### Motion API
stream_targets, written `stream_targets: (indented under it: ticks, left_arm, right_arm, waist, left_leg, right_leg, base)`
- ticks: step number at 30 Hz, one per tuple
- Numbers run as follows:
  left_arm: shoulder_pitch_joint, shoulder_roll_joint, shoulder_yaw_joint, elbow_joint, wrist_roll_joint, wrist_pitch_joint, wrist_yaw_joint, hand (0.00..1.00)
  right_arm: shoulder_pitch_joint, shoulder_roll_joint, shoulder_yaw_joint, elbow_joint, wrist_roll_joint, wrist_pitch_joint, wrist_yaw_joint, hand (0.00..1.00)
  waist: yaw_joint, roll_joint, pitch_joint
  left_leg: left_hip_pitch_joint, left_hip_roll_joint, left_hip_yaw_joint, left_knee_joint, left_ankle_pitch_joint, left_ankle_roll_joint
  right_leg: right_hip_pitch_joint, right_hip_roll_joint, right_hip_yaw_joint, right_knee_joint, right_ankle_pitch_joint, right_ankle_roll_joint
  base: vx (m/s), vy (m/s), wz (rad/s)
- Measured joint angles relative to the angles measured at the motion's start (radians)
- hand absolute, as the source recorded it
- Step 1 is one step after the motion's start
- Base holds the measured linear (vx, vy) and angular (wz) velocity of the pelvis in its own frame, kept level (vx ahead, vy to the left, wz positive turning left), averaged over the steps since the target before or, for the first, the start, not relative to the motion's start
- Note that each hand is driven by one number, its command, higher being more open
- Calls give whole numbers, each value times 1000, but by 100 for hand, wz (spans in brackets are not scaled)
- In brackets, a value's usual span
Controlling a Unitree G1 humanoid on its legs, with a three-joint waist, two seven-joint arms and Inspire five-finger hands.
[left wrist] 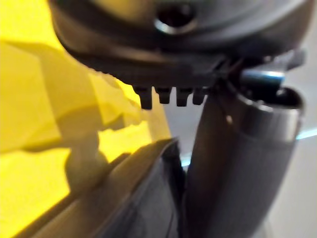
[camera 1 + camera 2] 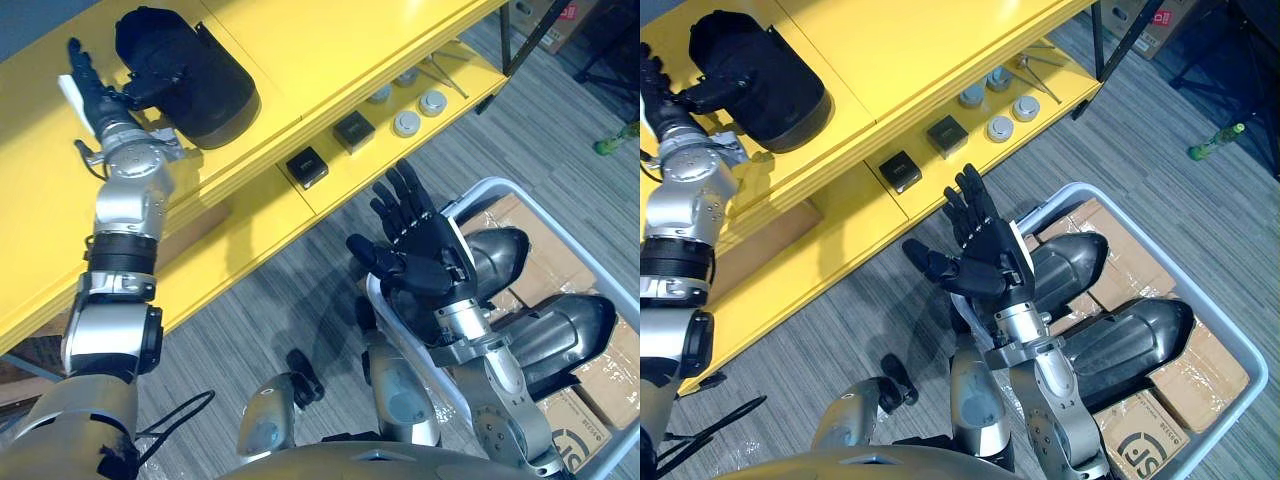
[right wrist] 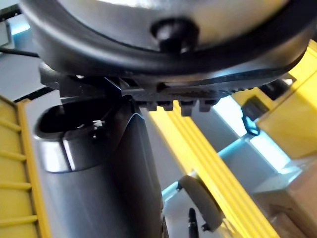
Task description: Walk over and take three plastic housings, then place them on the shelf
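A black plastic housing (image 2: 195,80) lies on the top board of the yellow shelf (image 2: 330,50). My left hand (image 2: 88,80) moves just above that board just left of the housing, fingers straight and open, its thumb reaching toward the housing's edge. Two dark grey housings (image 2: 1070,265) (image 2: 1130,340) lie side by side in a white bin (image 2: 1170,282) on the floor at the right. My right hand (image 2: 420,245) hovers open and empty beside the bin's near corner, fingers spread, apart from both housings.
The lower shelf board holds two small black boxes (image 2: 307,166) (image 2: 353,130) and several round silver parts (image 2: 407,123). Cardboard boxes (image 2: 1140,440) lie under the housings in the bin. A green bottle (image 2: 615,140) lies on the grey carpet at the far right.
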Motion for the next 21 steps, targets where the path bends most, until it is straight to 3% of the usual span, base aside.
stream_targets:
  ticks: [5, 12, 18, 21]
  left_arm:
    - [-30, 48, 32, 12, 18, 27, -6, 100]
    - [-33, 46, 31, 77, 12, 19, -26, 100]
    - [-52, 45, 29, -35, -64, -205, 80, 100]
    - [-51, 44, 29, -145, -50, -297, 117, 100]
  right_arm:
    - [16, 1, 36, 0, 1, -2, -14, 100]
    - [27, 2, 36, 0, 12, -2, -13, 100]
    - [58, 40, 33, 9, -9, -3, 24, 100]
    - [58, 46, 26, 64, -19, -4, 32, 100]
  waist:
    - [2, 0, 0]
    - [-7, 1, -2]
    - [-15, 2, -12]
    - [-13, 8, -65]
  left_leg:
    - [4, -5, -1, -9, 0, 0]
    - [7, -1, 1, 1, 0, 0]
    - [48, -23, -27, -45, 18, 3]
    - [66, -37, -46, -81, 29, 4]
  right_leg:
    - [4, -3, 0, -3, 0, -1]
    - [22, 1, 1, -36, 21, -6]
    - [62, -8, -11, -54, 21, -6]
    - [89, -9, -27, -84, 22, -5]
  base:
    - [-35, -9, 2]
    - [-21, -13, -3]
    - [-3, -9, 6]
    - [8, -19, 12]
